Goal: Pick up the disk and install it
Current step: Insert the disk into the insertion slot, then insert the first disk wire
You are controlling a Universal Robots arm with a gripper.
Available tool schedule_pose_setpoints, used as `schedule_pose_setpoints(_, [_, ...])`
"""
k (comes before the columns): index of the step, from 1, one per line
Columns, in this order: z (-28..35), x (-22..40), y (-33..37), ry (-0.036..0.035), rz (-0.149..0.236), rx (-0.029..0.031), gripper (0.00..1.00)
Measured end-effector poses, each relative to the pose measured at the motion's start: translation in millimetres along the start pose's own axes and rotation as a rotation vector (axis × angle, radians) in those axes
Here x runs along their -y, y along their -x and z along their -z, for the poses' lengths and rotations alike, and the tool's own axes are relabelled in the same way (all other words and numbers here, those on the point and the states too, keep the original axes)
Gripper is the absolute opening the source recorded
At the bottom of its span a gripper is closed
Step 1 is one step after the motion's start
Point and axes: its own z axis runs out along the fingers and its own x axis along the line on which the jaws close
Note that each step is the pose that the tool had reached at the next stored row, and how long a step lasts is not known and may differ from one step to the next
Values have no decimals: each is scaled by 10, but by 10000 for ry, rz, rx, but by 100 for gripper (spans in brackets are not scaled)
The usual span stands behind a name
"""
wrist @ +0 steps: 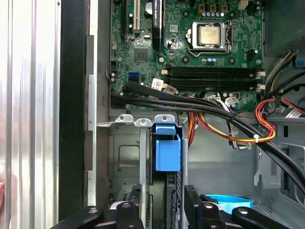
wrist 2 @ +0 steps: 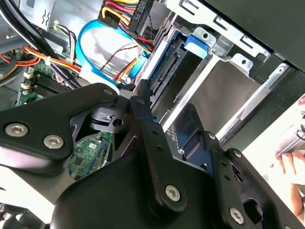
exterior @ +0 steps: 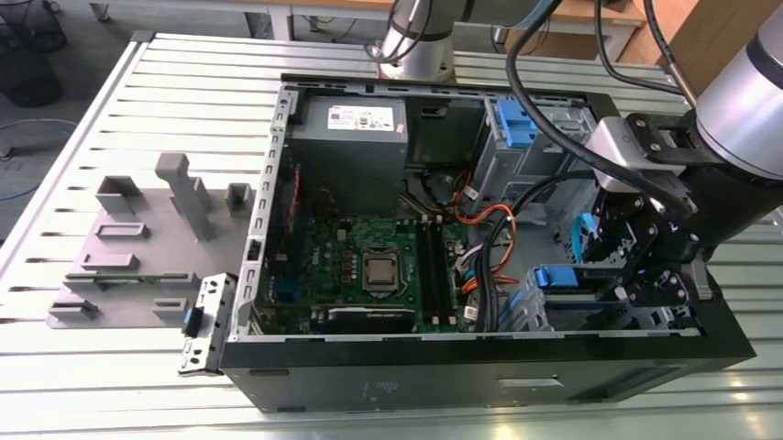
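I judge the job well along. The case (exterior: 490,378) lies open on its side, and at its end toward the exterior view's right the grey cage (wrist: 125,152) holds the disk (wrist 2: 163,72), which stands on edge in one of the cage's slots; so the picking up is done and the fitting is under way or near its end. My arm (exterior: 758,101) reaches down into that corner and my pincer (wrist: 164,212) sits astride the disk's near end; whether it is clamped on the disk or slack I cannot tell. The blue tab (wrist: 167,147) of the carrier lies just beside the cage's lip, which suggests the disk is most of the way in; whether it is fully home I cannot tell. Its connector edge looks bare in the second wrist view, with a blue cable (wrist 2: 93,45) looping near, so by my reckoning no lead is plugged in yet. As for the room, wooden benches (exterior: 330,5) and a dark grey floor (exterior: 49,137) show behind. The table (exterior: 159,110) is flat ribbed metal and the case sits square on it. A grey fixture (exterior: 135,247) stands right beside the case toward the exterior view's left. A person's hand (wrist 2: 288,164) shows beyond the case's wall.
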Motion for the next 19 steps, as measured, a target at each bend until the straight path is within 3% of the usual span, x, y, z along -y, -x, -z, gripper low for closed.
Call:
schedule_pose_setpoints(3, [12, -1, 1, -1, -1, -1, 48])
schedule_pose_setpoints(11, [116, -2, 1, -1, -1, 1, 48])
schedule_pose_setpoints(19, [123, -3, 2, -1, -1, 1, 48])
